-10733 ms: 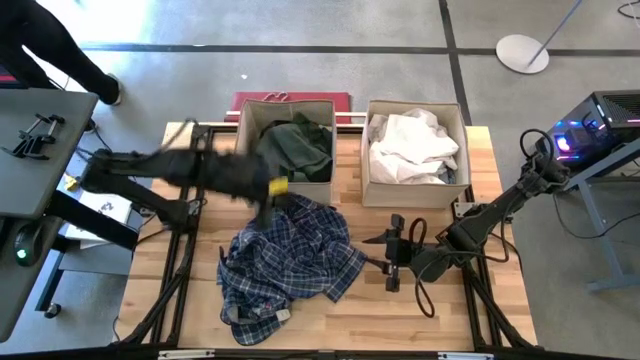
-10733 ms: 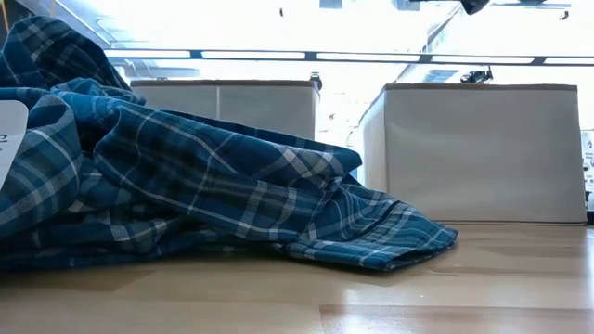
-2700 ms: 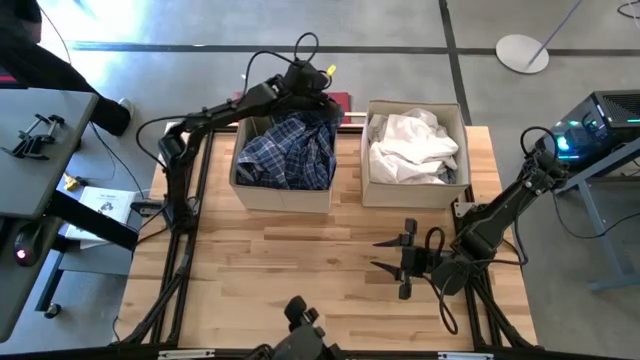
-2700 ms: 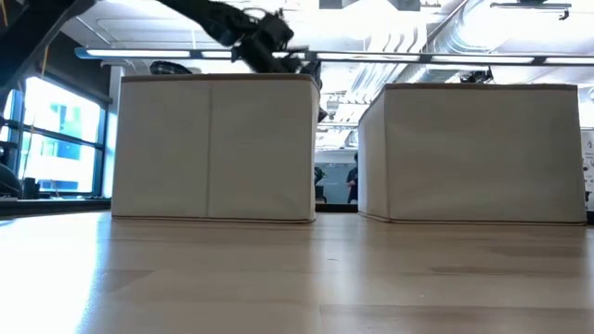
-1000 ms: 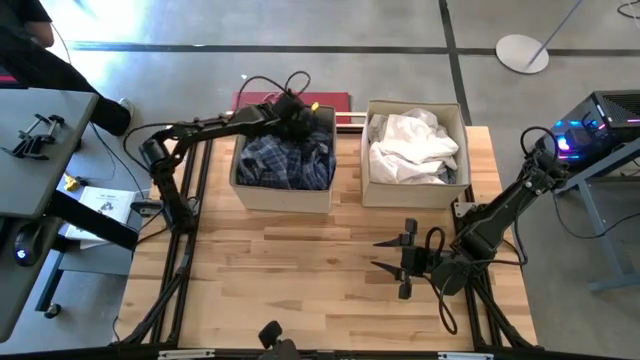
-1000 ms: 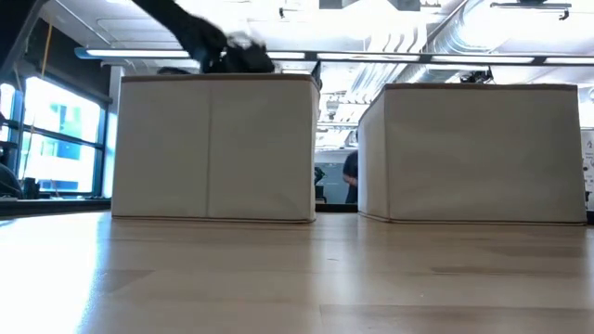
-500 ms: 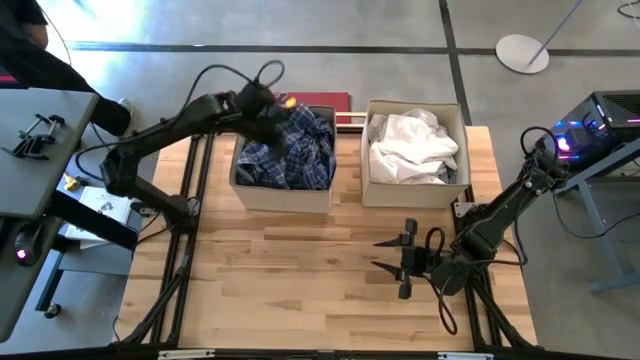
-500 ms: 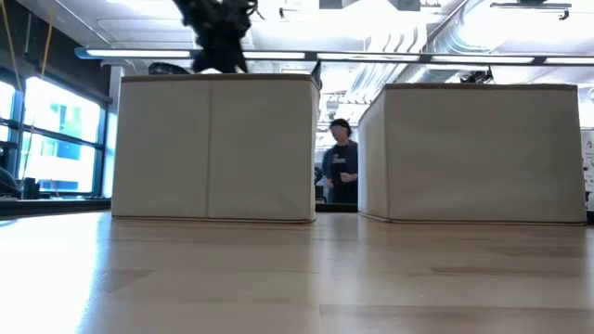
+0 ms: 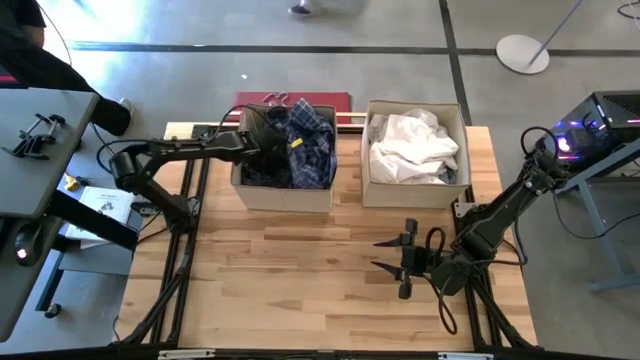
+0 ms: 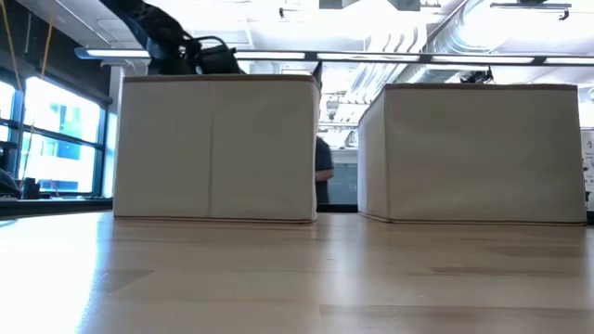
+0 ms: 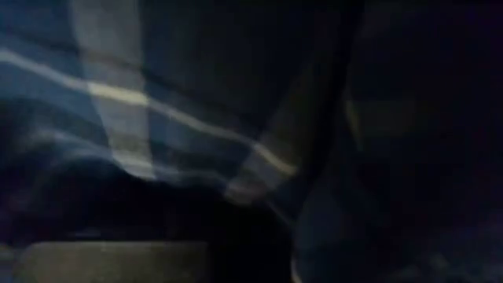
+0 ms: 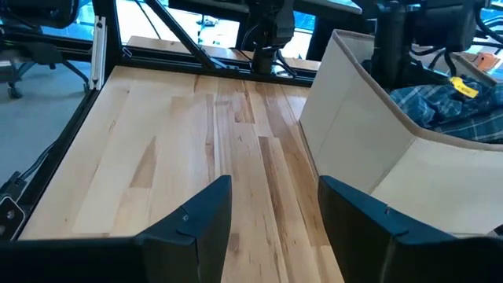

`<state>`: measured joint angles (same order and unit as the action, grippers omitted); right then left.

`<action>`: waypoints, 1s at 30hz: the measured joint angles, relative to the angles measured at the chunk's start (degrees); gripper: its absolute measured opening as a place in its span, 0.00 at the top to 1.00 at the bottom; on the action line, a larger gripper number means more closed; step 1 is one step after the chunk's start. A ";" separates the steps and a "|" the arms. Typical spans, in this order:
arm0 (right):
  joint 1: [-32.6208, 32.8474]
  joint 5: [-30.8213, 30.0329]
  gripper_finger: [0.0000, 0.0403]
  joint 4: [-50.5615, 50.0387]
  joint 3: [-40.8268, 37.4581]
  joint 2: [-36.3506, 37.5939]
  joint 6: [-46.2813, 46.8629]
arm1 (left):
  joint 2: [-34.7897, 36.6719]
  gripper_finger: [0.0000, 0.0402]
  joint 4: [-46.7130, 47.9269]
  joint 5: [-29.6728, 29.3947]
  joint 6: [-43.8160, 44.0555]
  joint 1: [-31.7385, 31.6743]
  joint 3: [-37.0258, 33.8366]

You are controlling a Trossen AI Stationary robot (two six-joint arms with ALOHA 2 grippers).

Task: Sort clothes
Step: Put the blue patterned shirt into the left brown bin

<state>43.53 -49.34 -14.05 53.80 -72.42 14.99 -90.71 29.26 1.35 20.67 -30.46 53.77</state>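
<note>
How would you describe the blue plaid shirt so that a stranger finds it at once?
Two beige boxes stand at the table's far edge. The blue plaid shirt fills the left one, under the left tool. The other box holds mostly white clothes.

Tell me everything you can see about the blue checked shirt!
The blue plaid shirt is soft cloth, dark blue with pale crossing lines. It lies crumpled in the left beige box, heaped up to the rim. The left claw is pushed down into it.
</note>
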 joint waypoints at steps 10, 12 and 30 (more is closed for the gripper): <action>-0.02 -0.02 0.56 -0.30 0.00 0.00 -0.14 | 6.20 0.89 13.67 -0.60 -1.75 0.49 13.89; -0.02 -0.02 0.56 -0.29 0.00 0.00 0.00 | 7.92 0.89 13.42 -0.58 -1.35 1.37 17.10; -0.02 -0.02 0.56 -0.39 0.00 0.00 -0.42 | 1.78 0.89 -16.21 -1.06 -5.81 17.62 19.77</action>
<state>43.51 -49.36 -14.44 53.80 -72.42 14.57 -88.93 13.05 0.29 14.85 -12.83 73.54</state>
